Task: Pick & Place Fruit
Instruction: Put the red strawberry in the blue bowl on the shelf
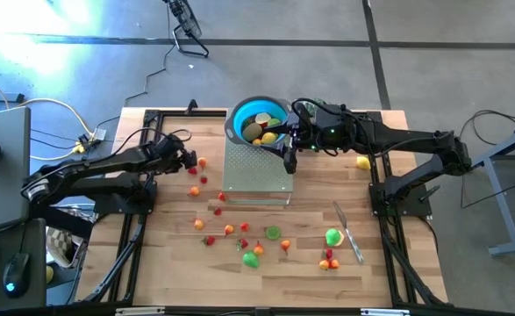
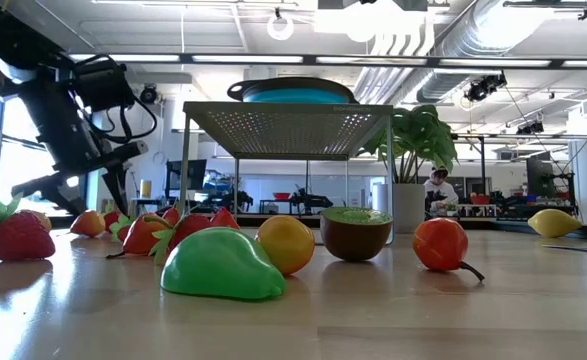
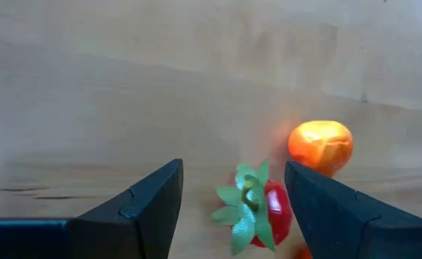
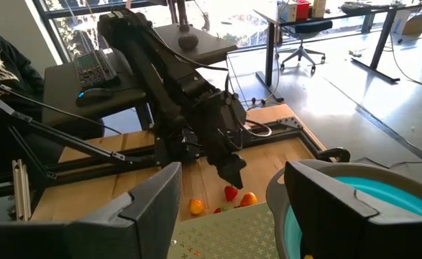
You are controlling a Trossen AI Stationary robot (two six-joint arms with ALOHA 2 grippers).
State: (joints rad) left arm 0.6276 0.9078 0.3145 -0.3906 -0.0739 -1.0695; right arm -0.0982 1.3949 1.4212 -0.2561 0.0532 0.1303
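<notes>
from above we see our left claw [image 1: 192, 161] low over the left part of the wooden counter [image 1: 152, 263], its 2 fingers spread apart and gripping nothing. in the left wrist view a red strawberry [image 3: 268, 214] with green leaves lies on the counter between those fingers, not touching either that we can see, and a small orange fruit [image 3: 320, 146] sits just beside it, a little farther out. from above, the same pair shows as an orange fruit [image 1: 203, 162] right at the claw, with more small red pieces just below it.

our right claw [image 1: 289, 161] reaches in from the right and hangs by the blue bowl [image 1: 244, 116], near the corner of the perforated metal stand [image 1: 257, 171] that the bowl rests on. its fingers also stand apart, and we see nothing between them. the bowl already holds a few fruits, yellow, green and brown [image 1: 264, 129].

the rest of the fruit is scattered over the near half of the counter: a green pear [image 2: 223, 266], an orange one [image 2: 286, 243], a halved kiwi [image 2: 356, 232] and a red tomato-like one [image 2: 440, 243] in the low view, with strawberries [image 2: 15, 233] off to the side. a yellow lemon [image 1: 363, 162] lies alone by the right arm's base, and a slim knife [image 1: 347, 231] rests near a green fruit [image 1: 332, 236].
</notes>
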